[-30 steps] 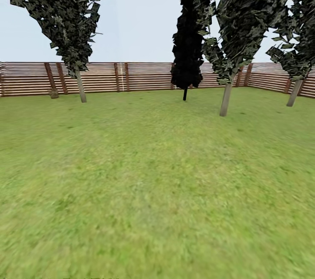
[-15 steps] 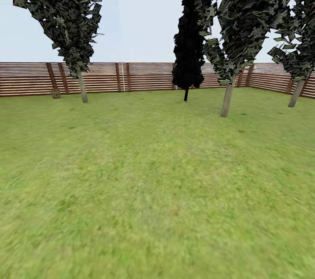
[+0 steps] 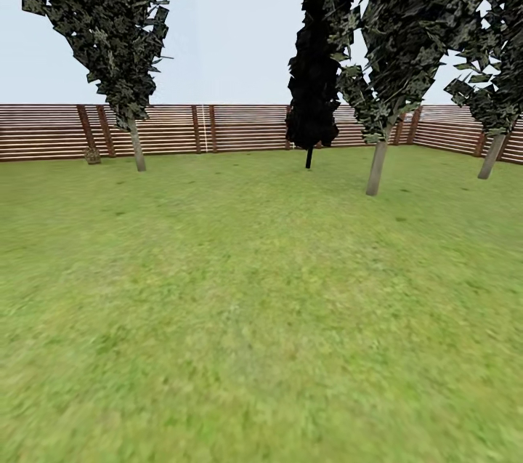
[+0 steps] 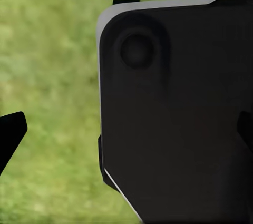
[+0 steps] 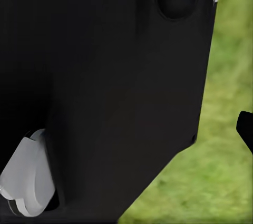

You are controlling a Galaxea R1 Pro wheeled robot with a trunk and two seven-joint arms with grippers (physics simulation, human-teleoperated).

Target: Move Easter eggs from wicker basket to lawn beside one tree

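1. Stretching from the near edge of the head view to the far boundary, the lawn (image 3: pixel 247 317) is a flat spread of short green grass, blurred close to the camera.
2. A brown fence (image 3: pixel 240 127) of horizontal wooden slats closes the garden at the back and bends forward at the right.
3. A tree (image 3: pixel 136 143) with a pale grey-tan trunk and blocky dark green foliage stands at the left, just in front of the fence.
4. A small brownish object (image 3: pixel 92 155) sits on the grass at the foot of the fence, just left of that trunk; it is too small to identify.
5. A second pale-trunked tree (image 3: pixel 375 166) stands right of centre, nearer the camera than the others, its trunk leaning slightly.
6. A third pale trunk (image 3: pixel 492 155) shows at the right edge, near the fence corner.
7. A narrow all-black tree (image 3: pixel 311 85) rises between the first two, back near the fence.
8. In the left wrist view a dark rounded panel (image 4: pixel 179 113) with a pale edge covers much of the frame over blurred grass; dark finger tips (image 4: pixel 11 134) show at the sides, but whether the left hand is open or closed cannot be told.
9. In the right wrist view a black body (image 5: pixel 105 87) with a small grey piece (image 5: pixel 26 179) blocks most of the grass; the right hand's state cannot be told either.
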